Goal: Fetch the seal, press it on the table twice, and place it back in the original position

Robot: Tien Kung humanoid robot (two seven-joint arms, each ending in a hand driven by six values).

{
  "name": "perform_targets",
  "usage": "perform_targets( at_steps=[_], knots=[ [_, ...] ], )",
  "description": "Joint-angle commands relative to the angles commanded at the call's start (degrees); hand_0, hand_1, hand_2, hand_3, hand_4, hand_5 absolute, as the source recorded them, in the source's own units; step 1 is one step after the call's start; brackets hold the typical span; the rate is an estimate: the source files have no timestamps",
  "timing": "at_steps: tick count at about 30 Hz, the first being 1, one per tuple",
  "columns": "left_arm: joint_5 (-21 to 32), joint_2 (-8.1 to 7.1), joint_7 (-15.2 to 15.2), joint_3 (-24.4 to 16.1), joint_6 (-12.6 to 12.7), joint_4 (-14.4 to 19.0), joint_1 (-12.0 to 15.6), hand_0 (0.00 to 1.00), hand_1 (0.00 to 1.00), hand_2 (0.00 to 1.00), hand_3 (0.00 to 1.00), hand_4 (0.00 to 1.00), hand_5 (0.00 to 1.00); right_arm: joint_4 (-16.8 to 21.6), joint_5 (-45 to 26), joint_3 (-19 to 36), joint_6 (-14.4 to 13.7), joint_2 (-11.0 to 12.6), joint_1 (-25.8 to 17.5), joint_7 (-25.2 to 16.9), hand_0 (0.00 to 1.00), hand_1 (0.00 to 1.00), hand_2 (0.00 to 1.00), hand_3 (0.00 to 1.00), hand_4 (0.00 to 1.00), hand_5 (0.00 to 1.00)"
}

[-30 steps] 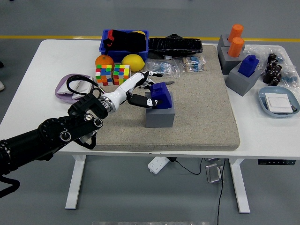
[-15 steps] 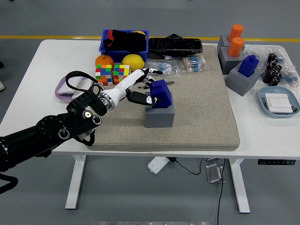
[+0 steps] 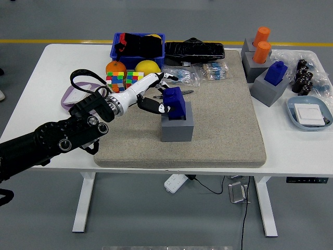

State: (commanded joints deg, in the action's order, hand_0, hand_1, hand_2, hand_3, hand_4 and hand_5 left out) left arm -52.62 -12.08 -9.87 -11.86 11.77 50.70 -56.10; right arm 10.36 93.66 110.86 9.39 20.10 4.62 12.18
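A dark blue seal (image 3: 175, 102) leans to the left over its grey block holder (image 3: 177, 128) in the middle of the grey mat (image 3: 223, 125). Its lower end is still at the holder's top opening. My left hand (image 3: 157, 96), white with black fingertips, reaches in from the left and is shut on the seal's left side. The black forearm (image 3: 62, 138) crosses the table's left part. My right arm does not show.
Two colour cubes (image 3: 125, 82), an orange (image 3: 115, 66), a lemon (image 3: 147, 67) and a blue bin (image 3: 137, 45) lie just behind my hand. At the right stand grey holders with orange seals (image 3: 259, 44) and another blue seal (image 3: 275, 73), plus a blue tray (image 3: 309, 114).
The seal has risen in my left hand and is still tilted at its holder. My left arm has moved slightly up and to the left.
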Motion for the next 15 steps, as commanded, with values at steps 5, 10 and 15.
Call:
perform_targets(
  at_steps=[5, 10, 15],
  knots=[
    [-1.4, -0.28, 1.3, 0.0, -0.8, 1.3, -0.1, 0.834, 0.524, 0.437, 0.845, 0.69, 0.002, 0.0, 0.0, -0.2, 0.0, 0.0, 0.0, 0.0, 0.87, 0.732, 0.713, 0.717, 0.831, 0.507],
    [-2.6, -0.25, 2.0, 0.2, -1.1, 1.7, -0.4, 0.834, 0.523, 0.437, 0.845, 0.691, 0.002, 0.0, -0.1, -0.5, 0.0, 0.1, -0.1, 0.0, 0.87, 0.732, 0.713, 0.718, 0.831, 0.507],
    [-4.4, 0.12, 2.6, 0.3, -1.0, 2.1, -0.8, 0.834, 0.517, 0.436, 0.842, 0.687, 0.002, 0.0, 0.0, -0.4, 0.0, 0.1, -0.2, 0.0, 0.87, 0.732, 0.713, 0.718, 0.831, 0.507]
  ],
)
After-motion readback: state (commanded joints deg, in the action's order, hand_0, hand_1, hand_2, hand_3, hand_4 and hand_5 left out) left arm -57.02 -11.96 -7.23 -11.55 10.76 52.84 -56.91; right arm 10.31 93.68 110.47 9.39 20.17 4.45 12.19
